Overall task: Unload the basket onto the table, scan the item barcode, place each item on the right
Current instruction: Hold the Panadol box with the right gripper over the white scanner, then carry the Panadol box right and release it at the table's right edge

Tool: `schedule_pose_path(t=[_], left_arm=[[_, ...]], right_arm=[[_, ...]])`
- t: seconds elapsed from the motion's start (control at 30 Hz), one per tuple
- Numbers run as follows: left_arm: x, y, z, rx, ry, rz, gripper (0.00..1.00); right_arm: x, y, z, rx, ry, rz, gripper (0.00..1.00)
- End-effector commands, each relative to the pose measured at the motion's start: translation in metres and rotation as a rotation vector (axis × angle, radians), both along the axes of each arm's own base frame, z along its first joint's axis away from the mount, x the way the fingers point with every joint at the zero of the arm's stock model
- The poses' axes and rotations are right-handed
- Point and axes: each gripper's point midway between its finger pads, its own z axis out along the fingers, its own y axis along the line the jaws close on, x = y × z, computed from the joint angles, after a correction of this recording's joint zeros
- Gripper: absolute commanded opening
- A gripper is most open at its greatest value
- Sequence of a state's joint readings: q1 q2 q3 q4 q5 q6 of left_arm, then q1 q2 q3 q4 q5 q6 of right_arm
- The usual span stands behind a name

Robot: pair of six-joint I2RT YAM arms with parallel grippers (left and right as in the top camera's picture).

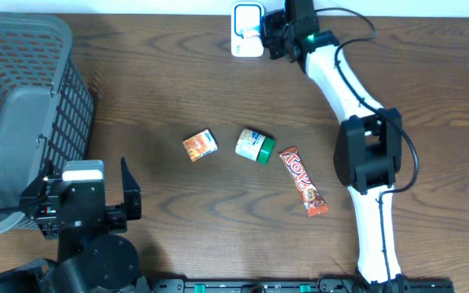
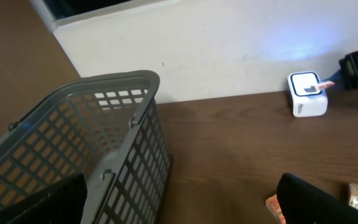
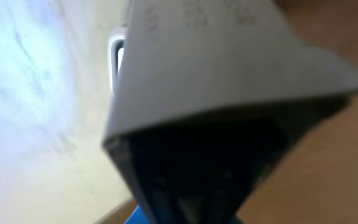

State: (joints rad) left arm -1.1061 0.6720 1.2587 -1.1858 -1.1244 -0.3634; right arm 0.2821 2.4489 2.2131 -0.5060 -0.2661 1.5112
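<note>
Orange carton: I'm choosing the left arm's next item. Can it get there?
Probably yes: the left gripper is open, with only bare table between it and the orange carton; the basket stands aside.

A blurred grey item (image 3: 229, 62) fills the frame, pale wall (image 3: 36, 124) at left, brown table (image 3: 347, 162) at right.

White right arm (image 1: 344, 77) with black joints (image 1: 369, 153), black cables (image 1: 407, 155) and green light (image 1: 306, 37).
</note>
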Motion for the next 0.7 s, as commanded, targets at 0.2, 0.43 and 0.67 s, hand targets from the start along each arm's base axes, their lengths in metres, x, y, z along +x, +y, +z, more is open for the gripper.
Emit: schedule_pose_path(t=[0.2, 0.43, 0.67], left_arm=[[-0.001, 0.002, 0.001, -0.010, -0.003, 0.007, 0.98], [-0.001, 0.002, 0.001, -0.010, -0.003, 0.007, 0.98], [-0.001, 0.002, 0.001, -0.010, -0.003, 0.007, 0.98]], right_arm=[[-0.087, -0.121, 0.110, -0.540, 0.041, -0.025, 0.01], [-0.181, -0.242, 0.130, -0.905, 0.350, -0.172, 0.01], [-0.242, -0.344, 0.117, -1.005, 0.667, -0.293, 0.01]])
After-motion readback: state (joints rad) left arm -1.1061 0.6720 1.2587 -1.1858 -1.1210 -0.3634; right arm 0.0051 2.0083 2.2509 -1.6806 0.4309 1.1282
